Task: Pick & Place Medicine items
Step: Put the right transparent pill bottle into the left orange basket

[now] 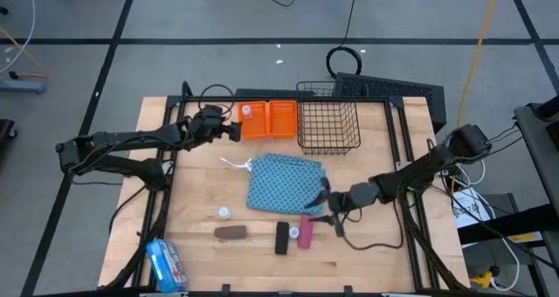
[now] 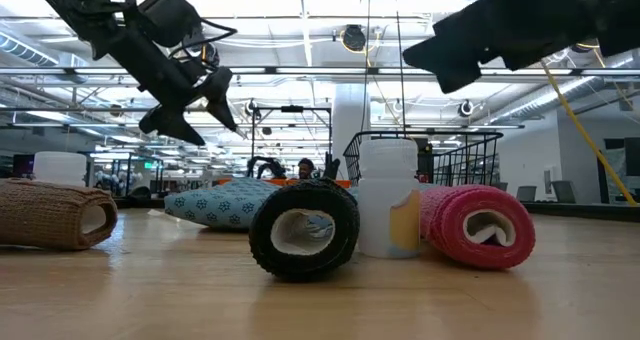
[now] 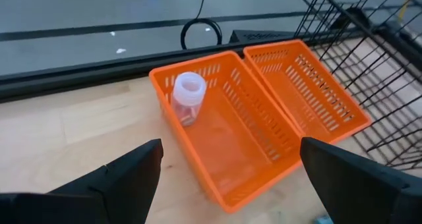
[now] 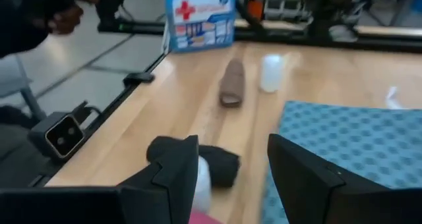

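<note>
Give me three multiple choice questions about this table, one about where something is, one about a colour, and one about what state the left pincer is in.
1. Where is the white bottle that has already been put away?
A. in the orange bin
B. in the wire basket
C. on the blue cloth

2. What colour is the roll to the right of the black roll?
A. green
B. pink
C. yellow

3. How is the left pincer?
A. shut on a bottle
B. open and empty
C. shut on the cloth

Answers: 1 A, the left wrist view shows it inside the bin. 2 B, the pink roll lies there. 3 B, its fingers stand wide apart above the bin.
</note>
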You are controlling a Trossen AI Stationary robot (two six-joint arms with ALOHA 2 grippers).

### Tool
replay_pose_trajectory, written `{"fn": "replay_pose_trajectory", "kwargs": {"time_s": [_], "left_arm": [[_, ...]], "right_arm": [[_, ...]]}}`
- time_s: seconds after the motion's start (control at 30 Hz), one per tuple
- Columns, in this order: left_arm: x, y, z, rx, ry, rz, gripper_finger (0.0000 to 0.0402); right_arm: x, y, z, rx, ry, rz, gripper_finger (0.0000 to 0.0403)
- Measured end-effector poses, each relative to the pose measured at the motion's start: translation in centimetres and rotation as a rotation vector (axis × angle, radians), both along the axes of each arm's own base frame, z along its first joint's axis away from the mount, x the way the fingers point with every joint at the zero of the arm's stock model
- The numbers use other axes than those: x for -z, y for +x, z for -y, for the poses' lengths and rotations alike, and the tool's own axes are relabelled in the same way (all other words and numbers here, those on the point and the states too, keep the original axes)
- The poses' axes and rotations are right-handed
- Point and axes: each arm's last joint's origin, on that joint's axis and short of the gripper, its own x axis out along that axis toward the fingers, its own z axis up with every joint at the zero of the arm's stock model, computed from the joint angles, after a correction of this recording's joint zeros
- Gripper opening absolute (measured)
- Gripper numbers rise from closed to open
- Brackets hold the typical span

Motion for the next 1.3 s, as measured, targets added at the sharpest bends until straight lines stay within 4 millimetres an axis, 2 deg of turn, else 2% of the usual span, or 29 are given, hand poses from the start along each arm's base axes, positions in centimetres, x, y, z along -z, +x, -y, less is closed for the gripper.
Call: {"fn": "replay_pose_trajectory", "kwargs": {"time_s": [0.2,0.47,0.57,0.83,1.1,1.3], "left_arm": [[-0.3,0.2,-0.1,-0.022,-0.020,0.075,0.0367],[-0.9,0.5,-0.2,-0.042,-0.020,0.176,0.0367],[-1.1,0.6,-0.3,-0.032,0.002,0.187,0.0367],[-1.3,0.7,-0.3,-0.025,0.018,0.193,0.0367],[-1.3,0.7,-0.3,-0.025,0.017,0.193,0.0367],[-1.3,0.7,-0.3,-0.025,0.017,0.193,0.0367]], "right_arm": [[1.1,1.9,-1.4,-0.013,-0.004,-0.078,0.0179],[3.7,2.1,-3.2,0.021,0.010,-0.148,0.0252],[4.8,2.1,-3.9,0.045,-0.012,-0.173,0.0265],[6.3,4.2,-5.6,0.073,-0.045,-0.240,0.0253],[6.6,4.5,-5.7,0.098,-0.023,-0.299,0.0249],[8.0,5.4,-5.6,0.088,0.011,-0.268,0.0249]]}}
